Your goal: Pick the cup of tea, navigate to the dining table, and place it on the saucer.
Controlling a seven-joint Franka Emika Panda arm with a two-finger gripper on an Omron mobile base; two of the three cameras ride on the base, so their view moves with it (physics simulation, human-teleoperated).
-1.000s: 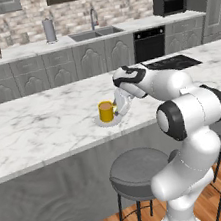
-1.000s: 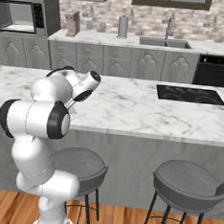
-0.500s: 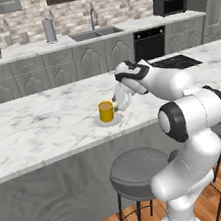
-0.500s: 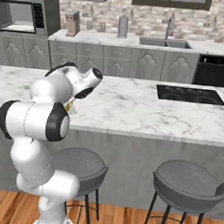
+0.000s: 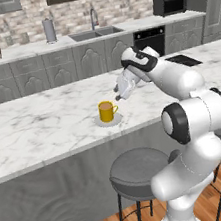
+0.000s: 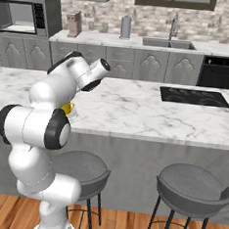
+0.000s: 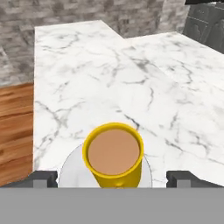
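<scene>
The cup of tea (image 5: 106,111) is a yellow mug with brown liquid, standing upright on the pale round saucer (image 5: 100,122) on the white marble dining table (image 5: 39,129). My gripper (image 5: 118,94) hangs open just right of the cup and slightly above it, holding nothing. In the hand view the cup of tea (image 7: 114,153) sits on the saucer (image 7: 70,169) between my two spread fingertips (image 7: 43,178), and the gripper (image 7: 113,179) touches neither. From the right base view my arm hides most of the cup (image 6: 68,107).
Two grey stools (image 6: 193,187) stand at the table's near side. A black cooktop (image 6: 194,96) is set into the table to the right. The back counter carries a sink (image 5: 88,34), a steel canister (image 5: 49,30) and a microwave (image 5: 169,4).
My hand has risen a little and drawn back from the cup, its fingers a touch wider. The cup stays put on the saucer.
</scene>
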